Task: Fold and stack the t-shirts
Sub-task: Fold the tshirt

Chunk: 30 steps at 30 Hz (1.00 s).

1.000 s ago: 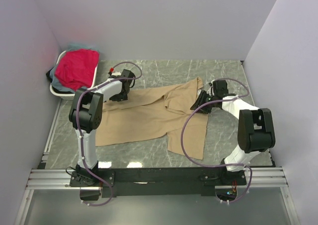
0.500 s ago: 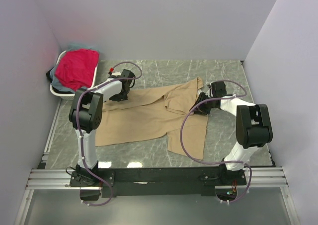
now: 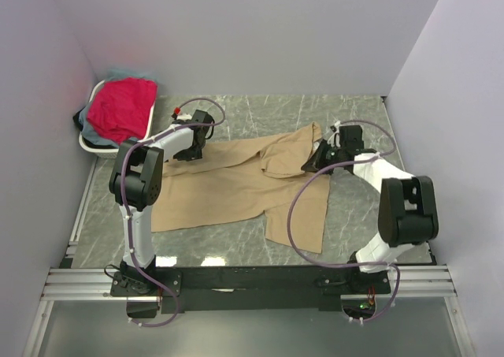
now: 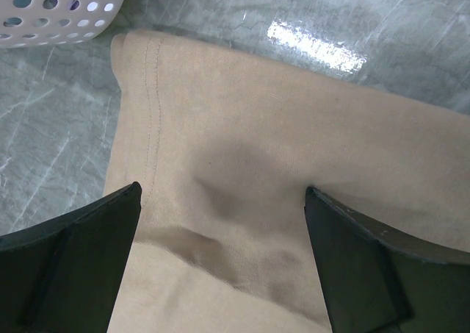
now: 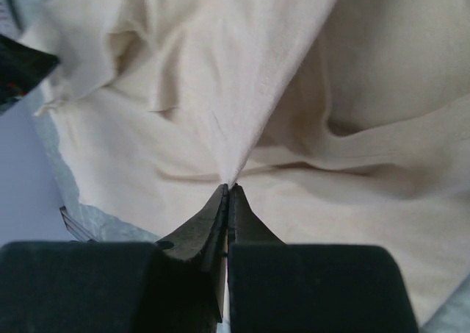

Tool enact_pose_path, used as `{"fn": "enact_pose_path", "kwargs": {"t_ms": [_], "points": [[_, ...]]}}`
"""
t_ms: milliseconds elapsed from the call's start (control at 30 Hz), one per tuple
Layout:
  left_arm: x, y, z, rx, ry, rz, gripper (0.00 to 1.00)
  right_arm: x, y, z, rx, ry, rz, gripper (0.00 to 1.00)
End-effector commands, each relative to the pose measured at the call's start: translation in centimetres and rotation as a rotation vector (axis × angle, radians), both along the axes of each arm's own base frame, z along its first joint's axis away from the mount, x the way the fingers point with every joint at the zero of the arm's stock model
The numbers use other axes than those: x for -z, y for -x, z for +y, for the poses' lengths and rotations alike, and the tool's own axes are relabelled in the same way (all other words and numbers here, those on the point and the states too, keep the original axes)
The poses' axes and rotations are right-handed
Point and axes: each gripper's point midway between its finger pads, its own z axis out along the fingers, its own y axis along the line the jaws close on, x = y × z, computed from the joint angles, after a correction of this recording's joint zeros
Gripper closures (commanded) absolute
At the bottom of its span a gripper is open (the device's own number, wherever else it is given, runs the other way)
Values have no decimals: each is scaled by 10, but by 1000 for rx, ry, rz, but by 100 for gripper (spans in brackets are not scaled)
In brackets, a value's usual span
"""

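I am pinching a fold of the tan t-shirt [image 3: 236, 180] in my right pincer [image 5: 228, 190] — my left pincer [image 4: 222, 193] is hanging spread wide over its hem end.

A robotics lab: plain pale partition walls [image 3: 236, 34] are enclosing a grey marble-patterned tabletop [image 3: 260, 109], white-and-black robot arms [image 3: 135, 215] sitting on a near aluminium rail [image 3: 79, 282]

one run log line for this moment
left tool open over tan shirt | right tool shut on tan shirt | red shirt in basket
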Motion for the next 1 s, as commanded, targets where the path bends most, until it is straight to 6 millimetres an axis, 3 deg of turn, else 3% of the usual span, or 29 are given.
{"fn": "enact_pose_path", "kwargs": {"t_ms": [0,133,233,467,500,567,667,800,933,967], "points": [[28,15,6,-4,0,105,1,-55,0,-2,3,-5,-139,100],[28,15,6,-4,-6,108,1,-65,15,-5,12,10,-136,100],[28,15,7,-5,-9,108,1,-59,26,-8,21,26,-116,100],[27,14,7,-4,-7,109,1,-22,43,-11,20,46,-20,96],[28,15,7,-1,-10,113,1,-18,43,-12,19,52,-14,91],[27,14,7,-5,-13,111,1,-12,40,-18,47,88,2,70],[25,14,8,-5,-14,108,1,-20,31,-27,82,137,-44,63],[16,13,8,-8,-12,90,0,-38,18,-40,120,211,-84,62],[9,13,7,-8,-3,79,0,-67,16,-10,39,174,-172,60],[6,13,6,-9,0,71,1,-69,20,7,-9,170,-177,59]]}}
